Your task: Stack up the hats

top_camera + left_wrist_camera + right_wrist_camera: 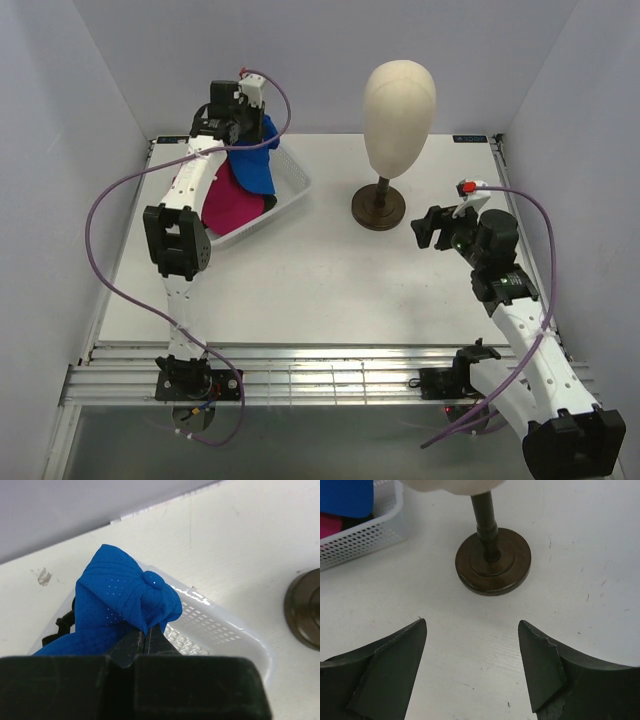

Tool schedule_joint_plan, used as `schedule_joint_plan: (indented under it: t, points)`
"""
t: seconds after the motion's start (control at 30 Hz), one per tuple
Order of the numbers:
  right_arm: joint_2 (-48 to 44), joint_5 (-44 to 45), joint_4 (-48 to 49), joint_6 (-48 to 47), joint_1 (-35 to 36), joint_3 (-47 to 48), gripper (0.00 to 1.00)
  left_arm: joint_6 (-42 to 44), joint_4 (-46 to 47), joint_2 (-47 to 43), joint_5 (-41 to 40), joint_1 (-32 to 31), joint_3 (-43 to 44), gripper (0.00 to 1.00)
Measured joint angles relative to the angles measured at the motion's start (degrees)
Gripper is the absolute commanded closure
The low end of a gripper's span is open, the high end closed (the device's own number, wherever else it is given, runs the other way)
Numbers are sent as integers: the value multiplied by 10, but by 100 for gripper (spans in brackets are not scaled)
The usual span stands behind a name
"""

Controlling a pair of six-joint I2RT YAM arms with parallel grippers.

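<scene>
My left gripper (pixel 250 138) is at the far left, over the white mesh basket (pixel 293 192), shut on a bunched fold of the blue hat (pixel 258 165). In the left wrist view the blue hat (pixel 120 605) is pinched between the closed fingertips of the left gripper (pixel 145 636) and hangs above the basket (pixel 220 630). The pink hat (pixel 230 205) lies in the basket under it. A dark strap (pixel 61 625) shows beside the blue fabric. My right gripper (pixel 428 230) is open and empty above the table, close to the mannequin stand; in its wrist view the right gripper (pixel 472 630) has bare table between its jaws.
A cream mannequin head (pixel 398 110) stands on a dark round base (pixel 379 208) at the middle back; the base (pixel 493 560) is just ahead of my right fingers. The basket (pixel 365 537) lies to the left of it. White walls enclose the table.
</scene>
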Motion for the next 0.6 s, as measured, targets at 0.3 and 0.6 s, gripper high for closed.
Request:
schedule_joint_plan:
  t: [0.3,0.6]
  points:
    - [-14,-83,-55,-6,61,169,26,-59,9,-131,47,0,0,100]
    - [133,-27,-37,9,307,353,19,-146,6,-228,132,0,1,100]
